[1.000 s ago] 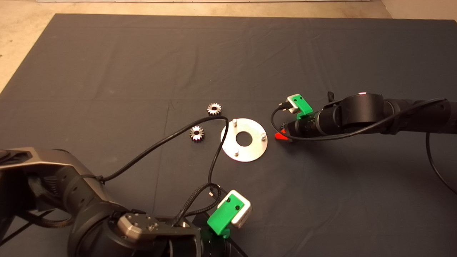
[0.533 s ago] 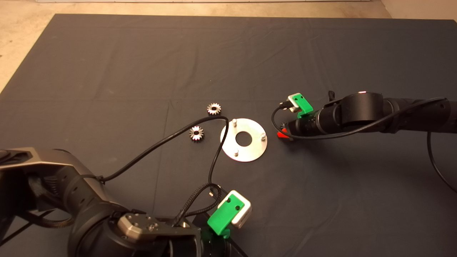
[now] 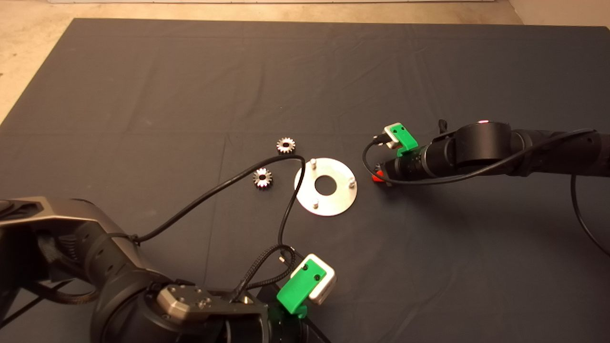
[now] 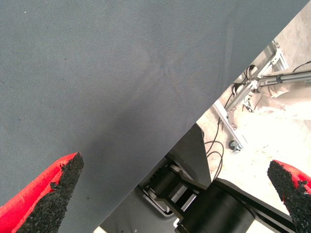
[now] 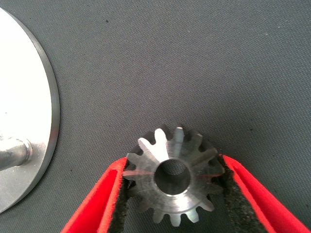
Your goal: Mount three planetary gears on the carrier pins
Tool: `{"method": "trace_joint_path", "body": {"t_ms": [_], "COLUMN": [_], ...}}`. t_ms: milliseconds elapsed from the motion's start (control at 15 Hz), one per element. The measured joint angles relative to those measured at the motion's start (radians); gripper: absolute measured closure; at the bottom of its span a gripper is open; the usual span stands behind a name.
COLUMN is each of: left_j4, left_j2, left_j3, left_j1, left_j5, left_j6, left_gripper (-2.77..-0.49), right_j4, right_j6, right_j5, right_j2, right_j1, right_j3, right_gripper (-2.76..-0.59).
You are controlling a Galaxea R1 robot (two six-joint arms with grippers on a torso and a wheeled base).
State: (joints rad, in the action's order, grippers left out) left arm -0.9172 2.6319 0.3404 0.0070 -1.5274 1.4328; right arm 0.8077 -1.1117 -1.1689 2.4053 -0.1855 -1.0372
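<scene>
The silver disc [image 3: 336, 203] lies mid-mat with three carrier pins [image 3: 313, 163] standing bare. Two planetary gears rest on the mat to its left, one [image 3: 286, 145] farther back and one [image 3: 262, 178] nearer. My right gripper [image 3: 377, 177] sits just right of the disc. In the right wrist view this gripper [image 5: 174, 167] is shut on a third planetary gear [image 5: 172, 177], with both pads against its teeth. The disc's rim [image 5: 46, 121] and one pin [image 5: 12, 153] show beside it. I cannot tell whether that gear touches the mat. My left gripper [image 4: 170, 191] is parked at the near edge, open and holding nothing.
A black cable [image 3: 224, 183] from the left arm loops over the mat and crosses the disc's left edge, close to the nearer gear. The left arm's bulk [image 3: 119, 286] fills the near left corner. Bare floor lies beyond the mat's far left edge [image 3: 28, 52].
My right gripper has drifted slightly to the right and back, away from the disc. The gears on the mat, the disc and the left arm have not moved.
</scene>
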Motion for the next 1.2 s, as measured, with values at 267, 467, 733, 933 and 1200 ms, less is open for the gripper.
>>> {"method": "trace_joint_path", "body": {"t_ms": [267,467,733,933,1200], "left_j4": [0.0,0.0,0.0,0.0,-0.001], "left_j2": [0.0,0.0,0.002,0.009,0.009], "left_j3": [0.0,0.0,0.0,0.0,0.0], "left_j1": [0.0,0.0,0.0,0.0,0.0], "left_j5": [0.0,0.0,0.0,0.0,0.0], "left_j6": [0.01,0.012,0.021,0.021,0.022], "left_gripper": [-2.75,-2.75,-2.75,-2.75,-2.75], "right_j4": [0.0,0.0,0.0,0.0,-0.001], "right_j6": [0.0,0.0,0.001,0.001,0.005], "right_j5": [0.001,0.001,0.0,-0.01,-0.024], "right_j2": [0.0,0.0,0.0,0.006,0.025], "right_j1": [0.0,0.0,-0.001,-0.002,-0.005], "right_j3": [0.0,0.0,0.0,0.0,-0.001], "right_gripper": [-1.19,-1.15,-1.1,-1.04,-1.01]}}
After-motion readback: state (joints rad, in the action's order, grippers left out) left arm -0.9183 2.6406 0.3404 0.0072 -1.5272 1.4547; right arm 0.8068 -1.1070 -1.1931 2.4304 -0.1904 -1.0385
